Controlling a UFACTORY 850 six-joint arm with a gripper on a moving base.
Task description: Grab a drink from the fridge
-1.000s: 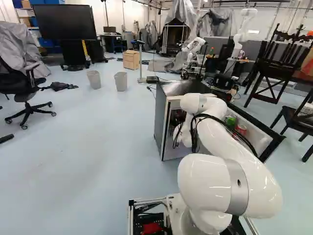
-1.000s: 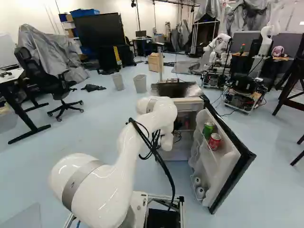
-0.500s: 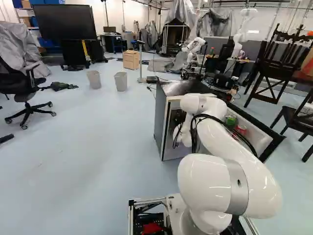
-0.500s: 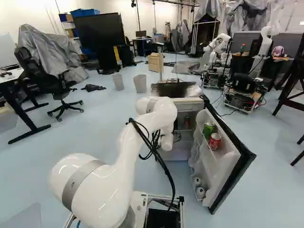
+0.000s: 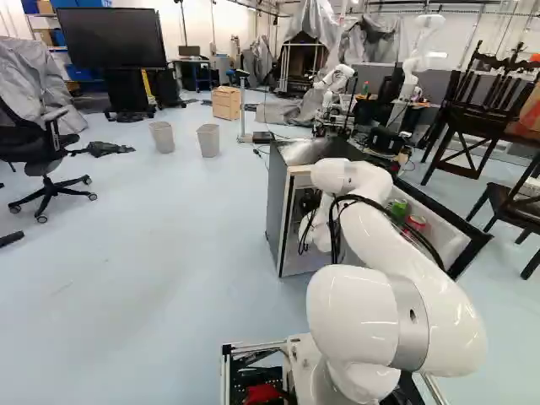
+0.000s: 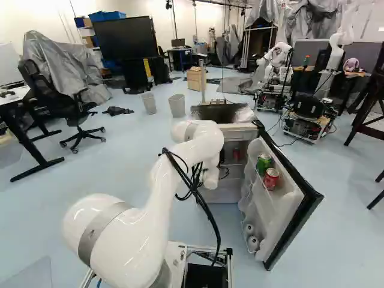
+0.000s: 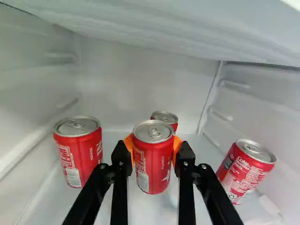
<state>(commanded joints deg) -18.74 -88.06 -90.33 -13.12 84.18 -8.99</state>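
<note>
Both fingers of my tool (image 7: 153, 149) close on the middle red can (image 7: 153, 171), held a can's width apart, inside the fridge (image 5: 291, 224). I judge the grasp made; next, a small lift and steady withdrawal, avoiding the flanking cans (image 7: 78, 157). The rear can (image 7: 167, 118) sits just beyond.

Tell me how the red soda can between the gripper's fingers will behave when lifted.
The red soda can looks unopened, so it is probably full, stiff and fairly heavy for its size. Its smooth, round wall may slip or turn, though the orange pads on both sides should steady it.
</note>
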